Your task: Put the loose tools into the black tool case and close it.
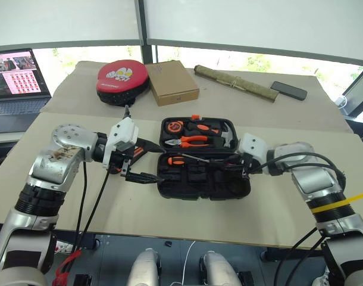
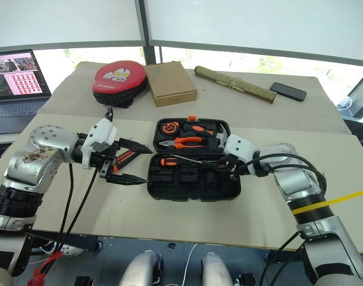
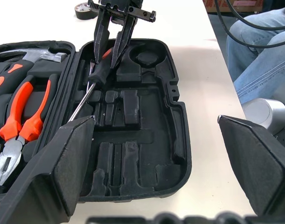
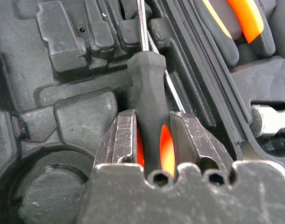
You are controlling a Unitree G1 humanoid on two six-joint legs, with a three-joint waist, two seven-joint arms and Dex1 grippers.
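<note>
The black tool case (image 1: 202, 185) lies open mid-table. Its far half holds pliers, a hammer and a tape measure. My right gripper (image 4: 156, 140) is shut on the black-and-orange handle of a screwdriver (image 4: 149, 88), low over the near half's right end by the hinge line. The shaft (image 3: 81, 102) points along the moulded slots. A second screwdriver (image 1: 178, 160) rests in the case near the hinge. My left gripper (image 1: 150, 161) hangs open just left of the case. Another orange-and-black tool (image 1: 133, 154) lies on the table beneath it, partly hidden.
A red-and-black round pad (image 1: 122, 77), a cardboard box (image 1: 171, 82), a long rolled bundle (image 1: 235, 82) and a phone (image 1: 288, 90) lie along the far side. A laptop (image 1: 15, 74) stands far left. A person's jeans-clad legs (image 3: 264, 51) are off the table's near edge.
</note>
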